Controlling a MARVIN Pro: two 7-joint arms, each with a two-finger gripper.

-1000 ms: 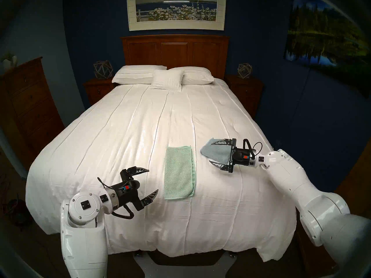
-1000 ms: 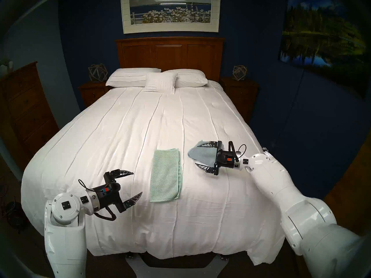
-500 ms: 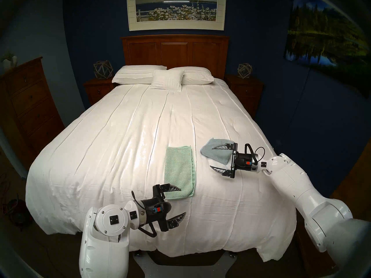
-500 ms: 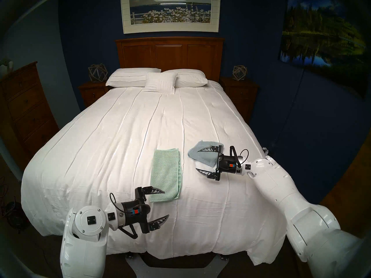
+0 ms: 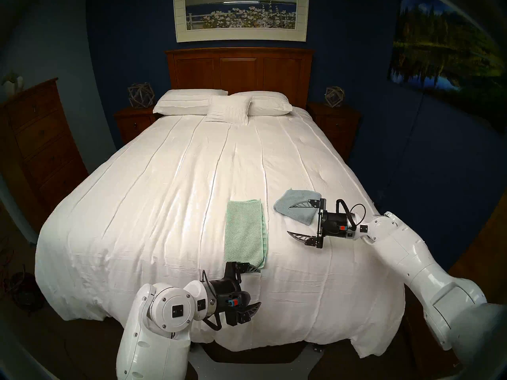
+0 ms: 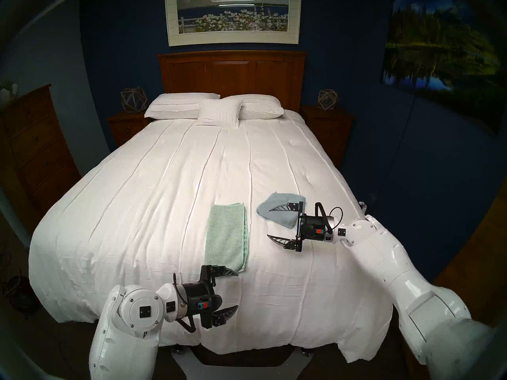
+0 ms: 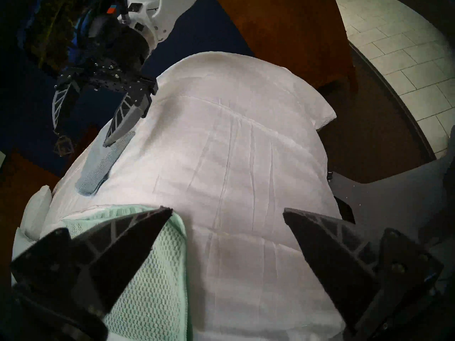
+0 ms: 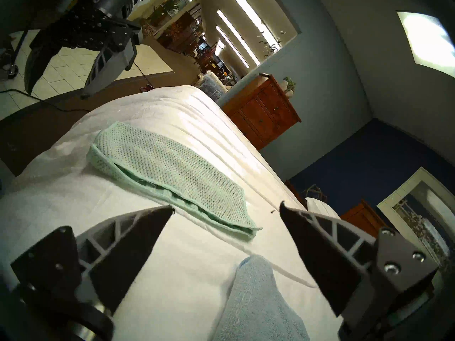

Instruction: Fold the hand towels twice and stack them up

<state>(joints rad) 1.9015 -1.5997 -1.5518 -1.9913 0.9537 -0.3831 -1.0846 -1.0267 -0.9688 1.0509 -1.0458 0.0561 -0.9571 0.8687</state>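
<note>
Mint-green waffle weave, folded into a long strip, lay on the white bedspread (image 5: 164, 206); this green towel (image 5: 244, 231) had its near short edge under the upper finger of my left claw (image 5: 256, 287), whose jaws stood wide apart, gripping nothing. Plush light-blue cloth, the blue towel (image 5: 297, 208), lay folded beside my right claw (image 5: 289, 217), also spread wide and empty, one finger over its nap. Bare quilt separated the towels.

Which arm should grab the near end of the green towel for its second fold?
Left. The left gripper is open at the green towel's near end; the right gripper is by the blue towel.
</note>
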